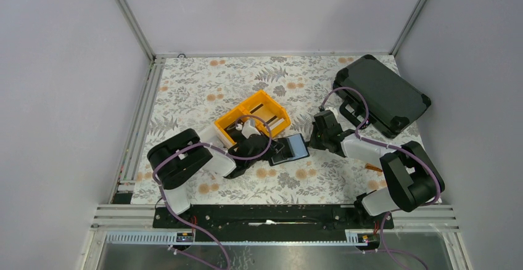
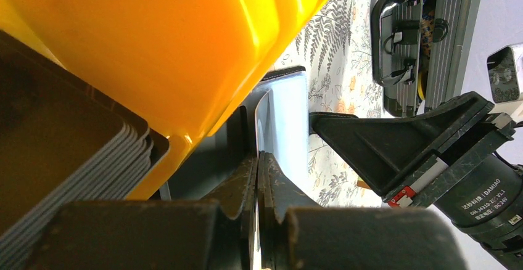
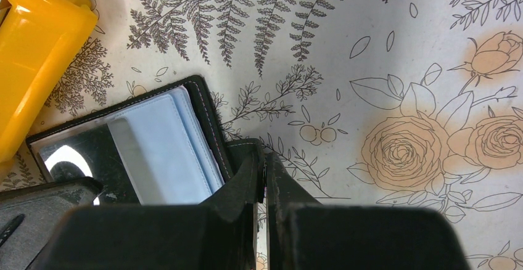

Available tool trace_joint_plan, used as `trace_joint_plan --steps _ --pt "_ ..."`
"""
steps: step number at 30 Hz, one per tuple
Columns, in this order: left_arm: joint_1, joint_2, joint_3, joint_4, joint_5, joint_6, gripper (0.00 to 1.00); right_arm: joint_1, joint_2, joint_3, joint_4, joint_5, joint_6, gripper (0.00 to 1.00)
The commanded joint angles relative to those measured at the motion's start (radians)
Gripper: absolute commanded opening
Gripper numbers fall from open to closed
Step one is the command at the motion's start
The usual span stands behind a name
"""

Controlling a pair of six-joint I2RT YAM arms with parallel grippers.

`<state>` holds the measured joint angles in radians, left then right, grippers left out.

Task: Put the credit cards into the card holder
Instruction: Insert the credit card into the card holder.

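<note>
Your right claw (image 3: 263, 160) is clenched on the stitched tab (image 3: 242, 150) of the open black card holder (image 3: 163, 153), glossy pale-blue pockets up, on the floral cloth (image 3: 401, 66). Your left claw (image 2: 259, 166), pressed shut, sits beside its opposite edge.

Motor (image 2: 487, 199) label reads "DAMIAO" and "DC 24V".

Black joint housings and white link shells on left arm (image 1: 182, 159) and right arm (image 1: 407, 180), purple cables (image 1: 269, 143) looped along both. At lower right of left wrist view, black cylindrical motor housing (image 2: 487, 196) lettered "DAMIAO" and "DC 24V" in white, red tab (image 2: 401, 196) beside it.
</note>
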<state>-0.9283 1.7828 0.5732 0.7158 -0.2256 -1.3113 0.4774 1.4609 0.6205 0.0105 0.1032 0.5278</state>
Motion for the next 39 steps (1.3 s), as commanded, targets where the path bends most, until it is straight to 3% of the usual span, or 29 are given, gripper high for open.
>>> trace_joint_plan --steps 1,8,21,39 --pt "-0.003 -0.005 0.005 -0.062 -0.017 0.018 0.07 -0.003 -0.007 -0.018 -0.064 -0.012 0.005 0.0" --pt "-0.006 -0.03 0.023 -0.126 -0.021 0.05 0.29 -0.003 -0.005 -0.019 -0.065 -0.013 0.004 0.0" --pt "-0.023 -0.096 0.059 -0.29 -0.07 0.073 0.46 -0.003 -0.009 -0.018 -0.064 -0.01 0.002 0.0" --pt "-0.058 -0.071 0.116 -0.344 -0.039 0.069 0.44 -0.003 -0.006 -0.018 -0.063 -0.011 0.0 0.0"
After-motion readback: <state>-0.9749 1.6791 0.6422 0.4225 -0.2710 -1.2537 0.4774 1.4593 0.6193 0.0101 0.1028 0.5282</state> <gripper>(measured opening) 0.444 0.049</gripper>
